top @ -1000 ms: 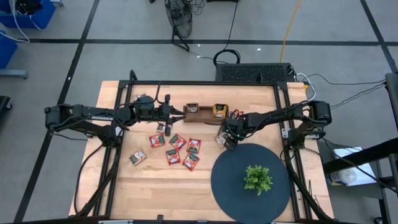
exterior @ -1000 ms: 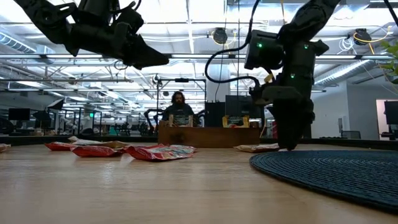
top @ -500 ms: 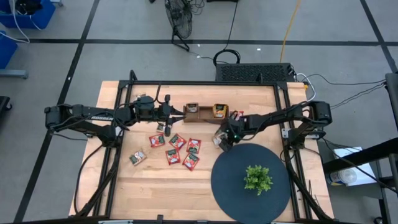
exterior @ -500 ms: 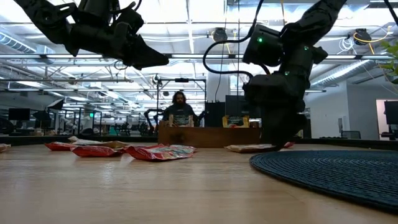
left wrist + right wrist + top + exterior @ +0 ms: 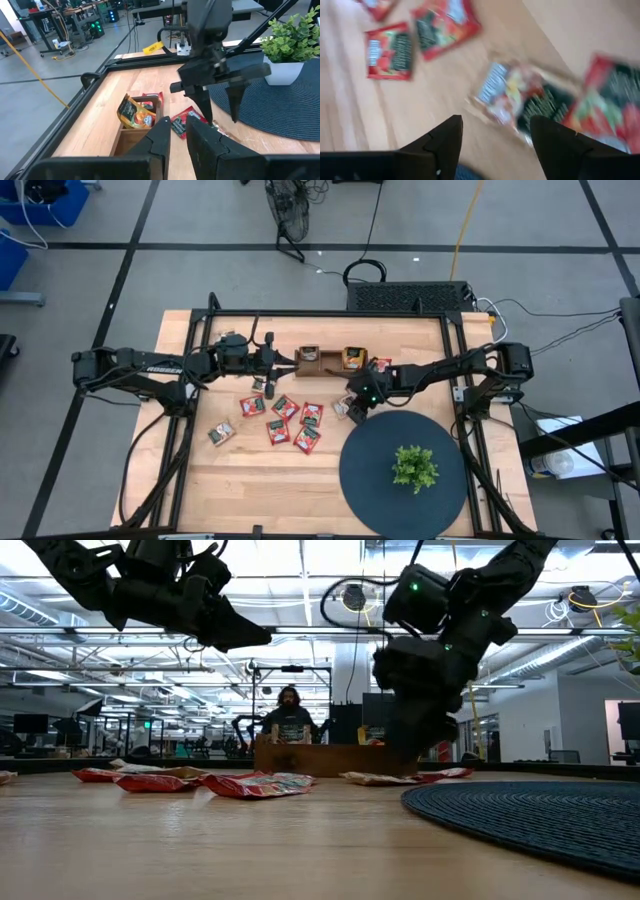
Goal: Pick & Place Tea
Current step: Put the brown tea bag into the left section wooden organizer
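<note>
The left gripper [image 5: 270, 361] is hanging above the table [image 5: 200, 480] just left of the tray [image 5: 331, 359], fingers nearly together and holding nothing. The tray is sitting near the table's far edge, an orange sachet [image 5: 136, 113] lying in its right compartment; the left compartment is holding a pale sachet and the middle one is empty. Red sachets [image 5: 284, 420] are lying scattered in front of the tray, one grey-green sachet [image 5: 221, 432] apart to their left. The right gripper [image 5: 352, 408] is hovering with fingers [image 5: 560, 145] spread apart over a pale sachet [image 5: 520, 102], with a red one [image 5: 610, 107] beside it, right of the tray. A dark round mat [image 5: 375, 470] is bearing a potted plant [image 5: 414, 466] at the table's right.
</note>
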Robot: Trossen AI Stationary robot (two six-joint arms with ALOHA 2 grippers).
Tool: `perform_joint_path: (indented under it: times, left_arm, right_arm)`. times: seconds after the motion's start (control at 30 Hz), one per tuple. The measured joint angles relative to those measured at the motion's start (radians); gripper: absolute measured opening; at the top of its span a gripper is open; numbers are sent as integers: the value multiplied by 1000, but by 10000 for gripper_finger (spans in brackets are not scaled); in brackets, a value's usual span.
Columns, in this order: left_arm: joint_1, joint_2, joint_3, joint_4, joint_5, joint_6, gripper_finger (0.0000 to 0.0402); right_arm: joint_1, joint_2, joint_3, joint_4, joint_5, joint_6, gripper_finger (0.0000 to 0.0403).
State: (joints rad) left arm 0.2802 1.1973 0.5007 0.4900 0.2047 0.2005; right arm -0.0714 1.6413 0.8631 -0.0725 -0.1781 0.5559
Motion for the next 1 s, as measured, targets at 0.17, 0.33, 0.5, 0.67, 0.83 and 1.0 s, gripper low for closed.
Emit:
perform_joint_path:
  times: [0.17,0.33,0.5,0.67,0.83,1.0]
  left_arm:
    - [0,0,0,0,0,-22,67]
    - [0,0,0,0,0,-30,67]
    - [-1,0,0,0,-5,-31,67]
    - [-1,0,0,0,-5,-48,67]
    - [0,0,0,0,-22,-73,67]
    - [0,0,0,-1,-31,-80,67]
  right_arm:
    - [33,0,0,82,135,-236,212]
    - [67,0,7,77,264,-517,212]
    - [83,11,9,86,282,-703,212]
    - [86,83,9,88,279,-768,212]
    - [80,159,13,137,257,-782,212]
    - [74,186,14,118,215,-768,206]
